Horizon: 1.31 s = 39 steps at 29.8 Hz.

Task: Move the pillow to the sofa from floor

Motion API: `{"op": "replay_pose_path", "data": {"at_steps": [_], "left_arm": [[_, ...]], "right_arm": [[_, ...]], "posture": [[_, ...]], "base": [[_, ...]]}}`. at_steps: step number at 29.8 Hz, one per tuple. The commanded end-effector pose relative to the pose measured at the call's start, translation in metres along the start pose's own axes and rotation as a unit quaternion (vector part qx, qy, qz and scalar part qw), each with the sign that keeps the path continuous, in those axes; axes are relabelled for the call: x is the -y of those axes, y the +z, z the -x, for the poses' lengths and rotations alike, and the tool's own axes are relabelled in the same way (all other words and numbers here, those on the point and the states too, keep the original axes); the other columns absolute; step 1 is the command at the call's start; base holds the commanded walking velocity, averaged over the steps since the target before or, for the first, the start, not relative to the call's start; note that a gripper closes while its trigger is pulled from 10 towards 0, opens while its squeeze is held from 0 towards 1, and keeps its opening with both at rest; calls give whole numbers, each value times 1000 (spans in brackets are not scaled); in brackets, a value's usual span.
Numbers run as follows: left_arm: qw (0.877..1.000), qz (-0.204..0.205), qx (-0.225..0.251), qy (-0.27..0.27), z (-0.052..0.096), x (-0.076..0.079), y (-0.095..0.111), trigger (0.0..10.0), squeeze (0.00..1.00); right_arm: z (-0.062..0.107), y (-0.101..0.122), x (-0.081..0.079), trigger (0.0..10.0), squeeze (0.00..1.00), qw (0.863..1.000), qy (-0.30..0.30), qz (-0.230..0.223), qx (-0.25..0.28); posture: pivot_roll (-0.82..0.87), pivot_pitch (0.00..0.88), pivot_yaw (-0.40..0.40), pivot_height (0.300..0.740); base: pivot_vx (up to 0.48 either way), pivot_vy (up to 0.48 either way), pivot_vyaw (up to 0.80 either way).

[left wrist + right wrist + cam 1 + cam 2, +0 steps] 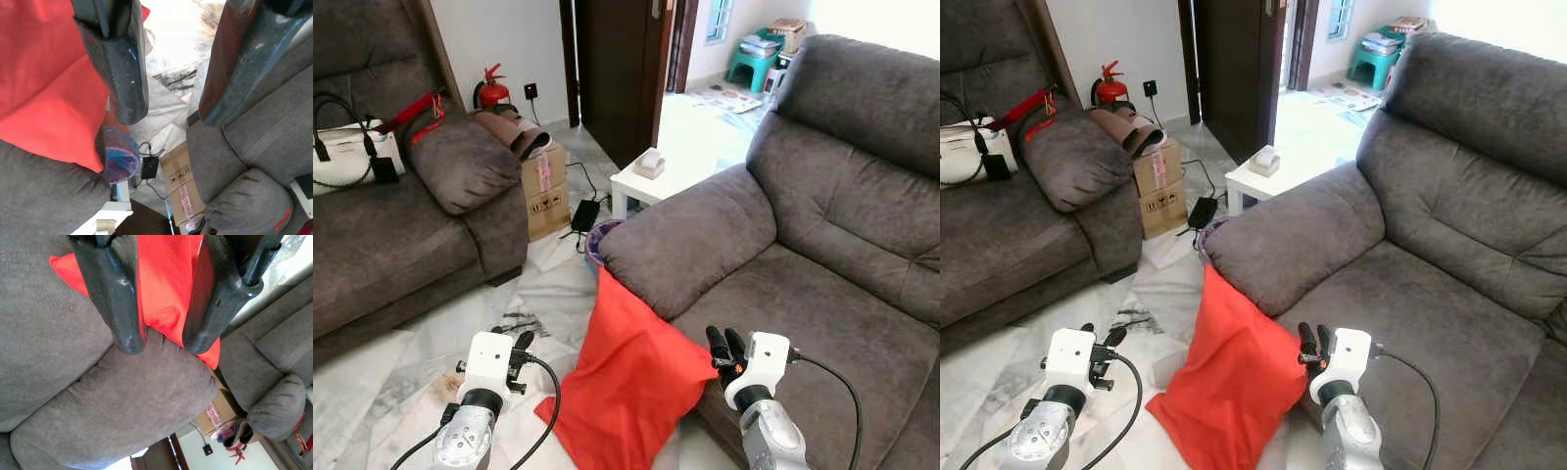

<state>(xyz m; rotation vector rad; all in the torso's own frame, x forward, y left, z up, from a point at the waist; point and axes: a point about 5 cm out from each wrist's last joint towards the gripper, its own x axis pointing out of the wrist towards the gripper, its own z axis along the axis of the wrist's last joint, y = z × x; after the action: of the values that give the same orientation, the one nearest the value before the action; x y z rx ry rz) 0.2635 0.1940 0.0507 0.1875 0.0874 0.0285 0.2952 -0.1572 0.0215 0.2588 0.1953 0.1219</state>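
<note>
Red pillow [628, 377] stands on end, leaning against sofa [783, 284], seemingly tilted.

I get bright daylight from the doorway [705, 88] at top centre, blown out there; head views sharp, wrist fingers soft.

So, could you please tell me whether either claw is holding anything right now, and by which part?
Nothing is held. The red pillow leans against the sofa, between the open left claw and the open right claw.
</note>
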Motion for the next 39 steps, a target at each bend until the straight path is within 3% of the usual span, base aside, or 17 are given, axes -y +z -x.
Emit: {"op": "replay_pose_path", "data": {"at_steps": [1, 29, 33, 39], "left_arm": [[1000, -2, -2, 2, 1, -1, 1, 10000, 0], [1000, 3, -9, 0, 3, 0, -2, 10000, 0], [1000, 3, -10, -1, 3, 1, -2, 10000, 0], [1000, 1, -14, -5, 5, 2, -5, 10000, 0]], "right_arm": [[1, -1, -1, 10000, 0, 1000, 6, 1, -2], [1, -8, -8, 10000, 0, 999, 35, 18, -26], [1, -7, -10, 10000, 0, 999, 42, 14, -24], [2, -8, -11, 10000, 0, 999, 45, 9, -18]], "posture": [[91, 91, -1, 668], [90, 89, -1, 668], [93, 90, -2, 643], [93, 91, -1, 643]], "base": [[0, 0, 0], [0, 0, 0], [0, 0, 0], [0, 0, 0]]}}
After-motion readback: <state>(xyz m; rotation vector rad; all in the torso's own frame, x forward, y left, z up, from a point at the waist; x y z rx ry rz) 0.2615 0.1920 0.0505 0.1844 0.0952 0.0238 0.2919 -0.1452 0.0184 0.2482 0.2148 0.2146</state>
